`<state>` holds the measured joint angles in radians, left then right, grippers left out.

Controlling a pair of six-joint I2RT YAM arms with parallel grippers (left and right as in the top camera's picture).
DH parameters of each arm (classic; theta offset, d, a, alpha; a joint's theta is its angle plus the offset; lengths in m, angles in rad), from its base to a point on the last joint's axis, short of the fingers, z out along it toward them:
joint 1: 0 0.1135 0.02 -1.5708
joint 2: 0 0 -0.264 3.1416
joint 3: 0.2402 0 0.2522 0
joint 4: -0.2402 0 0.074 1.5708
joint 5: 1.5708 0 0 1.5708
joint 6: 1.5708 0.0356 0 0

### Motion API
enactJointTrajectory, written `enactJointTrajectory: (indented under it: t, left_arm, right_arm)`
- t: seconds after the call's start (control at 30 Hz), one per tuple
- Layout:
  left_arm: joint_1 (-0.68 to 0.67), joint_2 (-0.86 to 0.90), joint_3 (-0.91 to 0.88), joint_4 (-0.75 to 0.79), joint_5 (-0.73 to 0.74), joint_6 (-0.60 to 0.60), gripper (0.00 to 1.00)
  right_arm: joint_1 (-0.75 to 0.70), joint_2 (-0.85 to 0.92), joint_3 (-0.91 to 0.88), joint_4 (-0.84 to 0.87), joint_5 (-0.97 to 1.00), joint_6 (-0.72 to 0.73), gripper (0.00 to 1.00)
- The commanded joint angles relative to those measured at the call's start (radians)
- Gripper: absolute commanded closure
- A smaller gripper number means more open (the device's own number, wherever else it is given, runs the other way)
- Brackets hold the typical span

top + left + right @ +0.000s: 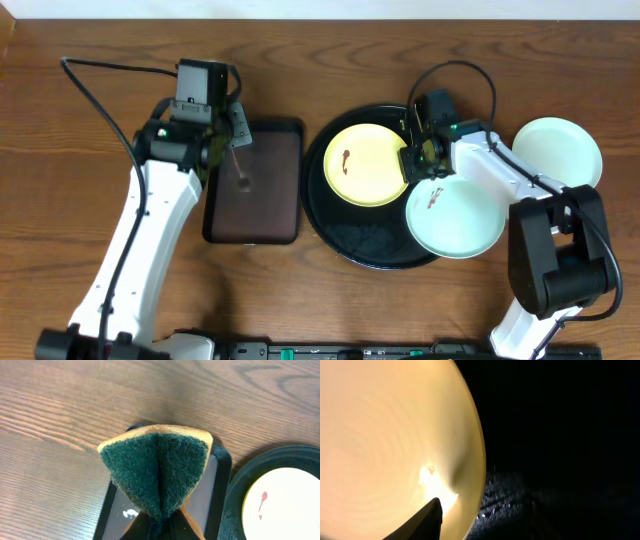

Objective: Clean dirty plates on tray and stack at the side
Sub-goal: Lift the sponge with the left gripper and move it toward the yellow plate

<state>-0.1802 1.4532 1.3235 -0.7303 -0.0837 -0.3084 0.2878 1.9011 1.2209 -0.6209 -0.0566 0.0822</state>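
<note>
Over the brown tray (252,205) at the left of the bench (60,230), the left claw (161,529) pinches a folded sponge (157,470), scouring side out, seemingly poised for wiping; only its wrist view shows this clearly. On the black tray (370,252), the right claw (424,160) meets the rim of the yellow plate (362,165), likely steadying it, but its wrist view shows just one finger (422,521), so whether it grips I cannot tell.

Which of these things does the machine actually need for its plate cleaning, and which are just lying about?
Needed: yellow plate; smeared mint plate overhanging the black tray; second mint plate on the table; sponge in the left end effector.
Lying about: brown tray.
</note>
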Motion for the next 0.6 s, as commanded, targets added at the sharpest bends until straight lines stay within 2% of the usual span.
enactJointTrajectory:
  t: [0.0,0.17,0.3,0.57]
  left_arm:
    - [-0.044,-0.028,0.002,-0.005,-0.134,0.025,0.93]
    - [-0.093,-0.032,0.002,-0.01,-0.222,0.023,0.92]
    - [-0.114,-0.032,0.002,-0.006,-0.272,0.014,0.93]
    - [-0.112,-0.021,0.002,0.003,-0.276,-0.007,0.93]
  right_arm:
    - [0.011,-0.001,0.063,-0.015,-0.007,-0.032,0.48]
    - [0.011,-0.001,0.108,-0.047,0.0,-0.032,0.47]
    - [0.007,-0.001,0.118,-0.048,0.0,-0.032,0.43]
    - [0.0,-0.001,0.118,-0.049,0.0,-0.035,0.41]
